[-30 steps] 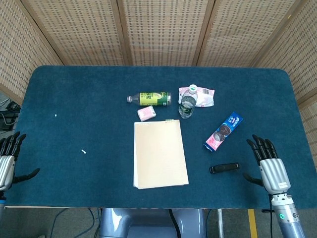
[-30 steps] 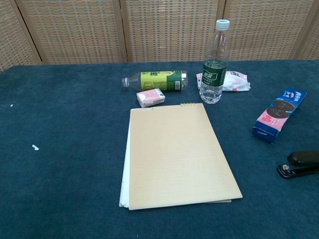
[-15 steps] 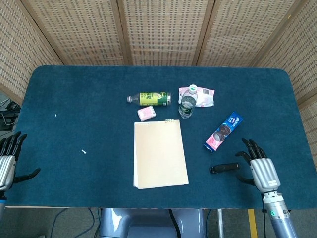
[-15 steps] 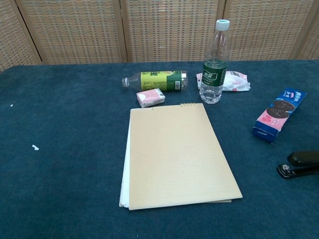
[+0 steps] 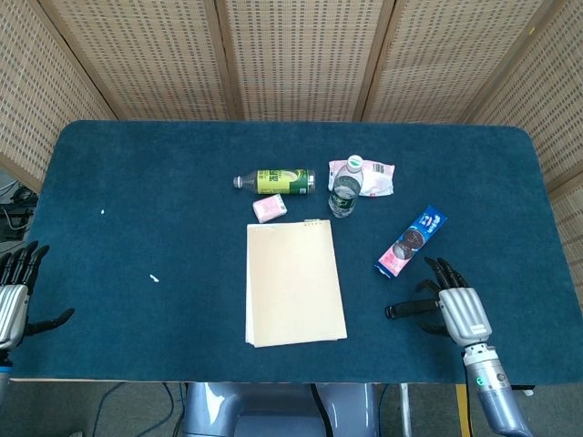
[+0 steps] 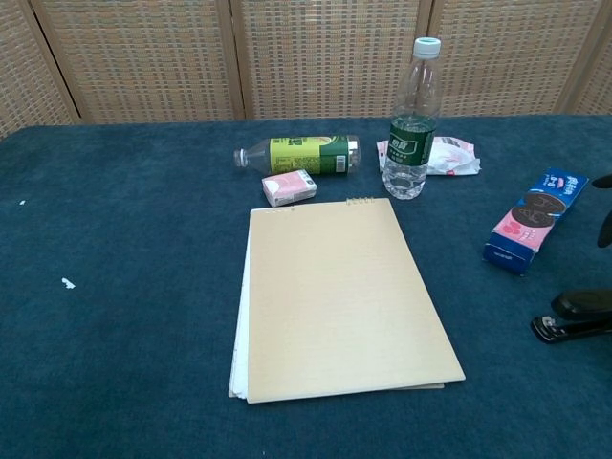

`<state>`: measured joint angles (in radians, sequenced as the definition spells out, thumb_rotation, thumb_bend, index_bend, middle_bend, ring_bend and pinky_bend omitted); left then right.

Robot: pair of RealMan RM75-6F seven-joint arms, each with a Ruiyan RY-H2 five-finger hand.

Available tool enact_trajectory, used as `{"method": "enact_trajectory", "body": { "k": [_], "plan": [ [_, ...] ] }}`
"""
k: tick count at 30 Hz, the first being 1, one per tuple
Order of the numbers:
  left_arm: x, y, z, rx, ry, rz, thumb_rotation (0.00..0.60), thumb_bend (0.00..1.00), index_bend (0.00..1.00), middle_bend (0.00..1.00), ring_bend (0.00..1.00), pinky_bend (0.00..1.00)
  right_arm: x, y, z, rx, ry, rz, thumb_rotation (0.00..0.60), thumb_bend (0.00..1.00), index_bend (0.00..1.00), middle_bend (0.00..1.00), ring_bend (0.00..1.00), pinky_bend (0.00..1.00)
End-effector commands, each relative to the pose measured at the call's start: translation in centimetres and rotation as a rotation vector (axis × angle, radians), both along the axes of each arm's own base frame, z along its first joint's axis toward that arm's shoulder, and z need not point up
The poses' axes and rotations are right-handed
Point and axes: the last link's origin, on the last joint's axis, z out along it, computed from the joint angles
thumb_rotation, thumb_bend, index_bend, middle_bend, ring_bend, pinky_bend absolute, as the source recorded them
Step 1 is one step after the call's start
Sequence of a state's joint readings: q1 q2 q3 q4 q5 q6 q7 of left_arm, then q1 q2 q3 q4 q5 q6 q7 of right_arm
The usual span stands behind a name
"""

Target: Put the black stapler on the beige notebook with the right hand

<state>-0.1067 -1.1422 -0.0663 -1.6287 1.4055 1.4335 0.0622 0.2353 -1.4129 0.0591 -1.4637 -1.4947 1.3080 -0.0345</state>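
The black stapler [image 5: 405, 309] lies flat on the blue tabletop, right of the beige notebook [image 5: 294, 283], with a gap of cloth between them. My right hand [image 5: 453, 307] hovers at the stapler's right end with its fingers spread and nothing held; whether it touches the stapler I cannot tell. In the chest view the stapler [image 6: 576, 316] sits at the right edge, the notebook [image 6: 335, 296] fills the middle, and only dark fingertips [image 6: 603, 225] of the right hand show. My left hand [image 5: 13, 297] hovers open at the table's left edge.
Behind the notebook lie a green-labelled bottle [image 5: 273, 180] on its side, a small pink box [image 5: 269, 208], an upright clear bottle [image 5: 344, 193] and a white-pink packet [image 5: 377, 177]. A blue cookie box [image 5: 412, 241] lies just beyond the stapler. The front table edge runs close below the right hand.
My right hand has moved left and slightly forward, from the table's right side up to the stapler's right end. The stapler and the left hand have not moved.
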Motion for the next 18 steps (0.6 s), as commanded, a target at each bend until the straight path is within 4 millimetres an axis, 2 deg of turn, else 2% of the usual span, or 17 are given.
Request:
{"method": "enact_trajectory", "body": {
  "k": [1,18],
  "plan": [
    [0.0,0.0,0.0,-0.001,-0.001,0.000,0.600,0.17,0.00,0.00,0.00,0.00,0.0,-0.4,-0.6,0.013,0.004,-0.009,0.600,0.25,0.44,0.16,0.03,0.24],
    [0.2,-0.2,0.2,0.010,-0.009,-0.010,0.600,0.17,0.00,0.00,0.00,0.00,-1.6,-1.8,-2.6,0.056,0.009,-0.088,0.600,0.27,0.47,0.17,0.03,0.24]
  ]
}}
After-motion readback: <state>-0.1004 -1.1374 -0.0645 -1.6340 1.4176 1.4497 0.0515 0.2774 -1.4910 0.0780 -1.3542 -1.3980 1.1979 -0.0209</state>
